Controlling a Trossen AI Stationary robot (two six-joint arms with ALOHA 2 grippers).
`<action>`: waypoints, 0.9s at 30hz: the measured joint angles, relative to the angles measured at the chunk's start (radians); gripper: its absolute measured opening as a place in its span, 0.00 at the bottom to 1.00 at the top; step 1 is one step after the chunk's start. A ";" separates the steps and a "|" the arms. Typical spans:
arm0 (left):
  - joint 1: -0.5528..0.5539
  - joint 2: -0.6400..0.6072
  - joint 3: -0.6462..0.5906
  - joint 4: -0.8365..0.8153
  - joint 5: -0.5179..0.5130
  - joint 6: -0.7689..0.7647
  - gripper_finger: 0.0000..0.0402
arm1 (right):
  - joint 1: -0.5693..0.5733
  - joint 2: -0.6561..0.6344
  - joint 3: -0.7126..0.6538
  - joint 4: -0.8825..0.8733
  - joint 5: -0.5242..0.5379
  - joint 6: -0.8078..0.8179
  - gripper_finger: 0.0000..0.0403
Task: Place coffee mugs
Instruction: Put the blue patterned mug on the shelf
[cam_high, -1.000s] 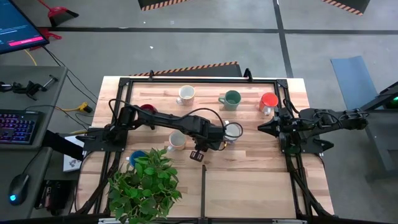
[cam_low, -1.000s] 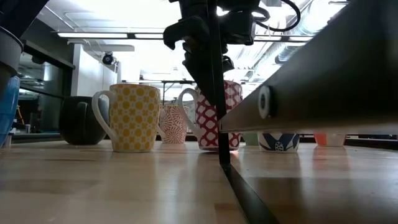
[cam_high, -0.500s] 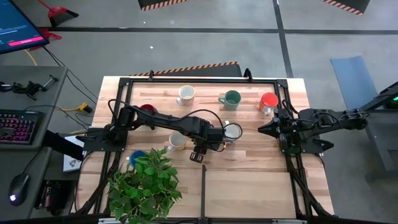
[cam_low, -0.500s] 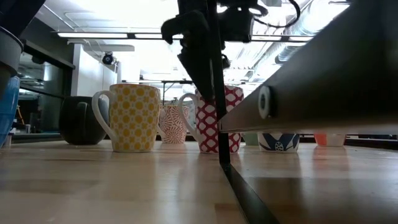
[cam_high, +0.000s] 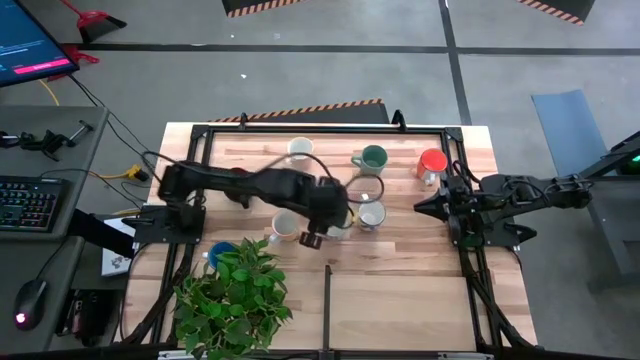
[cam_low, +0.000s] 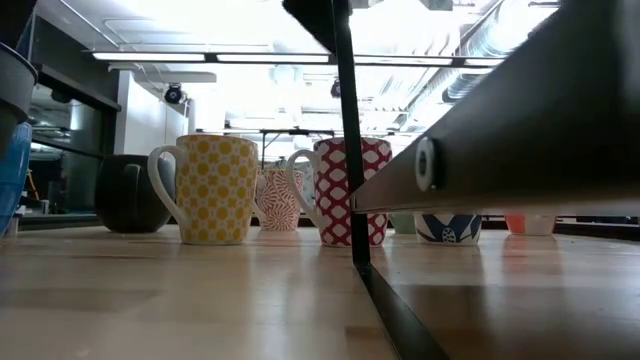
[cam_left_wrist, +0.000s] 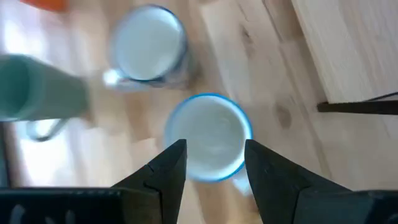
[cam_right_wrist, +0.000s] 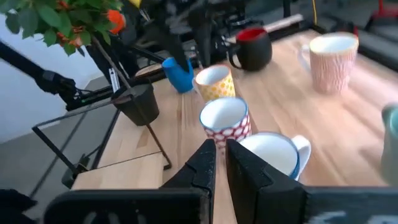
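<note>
The left gripper (cam_left_wrist: 210, 163) hangs above the table's middle with its fingers spread apart and nothing between them; directly beneath sits a blue-rimmed white mug (cam_left_wrist: 209, 138), which may be the red-and-white patterned mug (cam_low: 350, 192) standing upright on the wooden table (cam_high: 400, 290) in the low view. A yellow-dotted mug (cam_low: 214, 188) stands just beside it. The right gripper (cam_right_wrist: 221, 160) waits at the table's right side, fingers pressed together, empty.
</note>
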 joint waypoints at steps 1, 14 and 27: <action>0.006 -0.026 0.000 0.001 -0.012 -0.007 0.37 | 0.000 0.010 0.000 0.033 0.001 -0.028 0.06; 0.146 -0.326 -0.131 -0.077 0.106 -0.128 0.38 | -0.017 0.253 0.036 0.395 0.110 -0.258 0.06; 0.176 -0.718 -0.659 0.261 0.107 -0.290 0.38 | -0.230 0.647 0.529 -0.181 0.014 -0.297 0.06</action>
